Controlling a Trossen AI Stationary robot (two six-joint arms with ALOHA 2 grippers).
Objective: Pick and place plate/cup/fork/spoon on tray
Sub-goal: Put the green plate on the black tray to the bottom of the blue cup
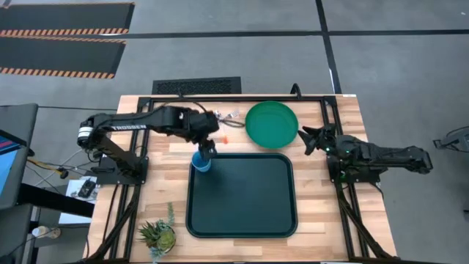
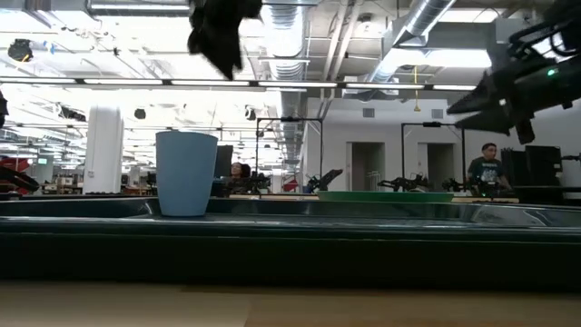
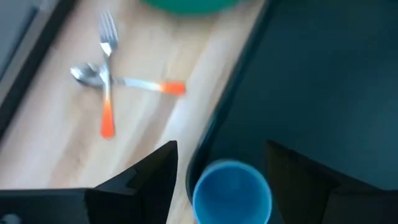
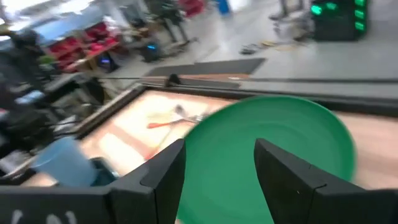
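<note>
The light-blue cup [image 1: 201, 162] stands upright on its base in the far left corner of the dark-green tray [image 1: 249, 198]. My left gripper [image 2: 221, 54] hangs open above the cup, clear of it. In the left wrist view the cup [image 3: 231, 190] shows below, between the spread fingers. The green plate [image 1: 271, 123] lies flat on the table beyond the tray's far edge. My right gripper [image 1: 306, 139] is open and raised beside the plate's right rim, facing the plate [image 4: 273, 149]. The fork [image 3: 107, 56] lies across the spoon [image 3: 93, 74] on the table left of the plate.
A small potted plant [image 1: 157, 235] stands at the table's near left corner. The tray's raised rim [image 2: 363, 227] runs around the cup. The room behind the table holds people and other robot stations.
</note>
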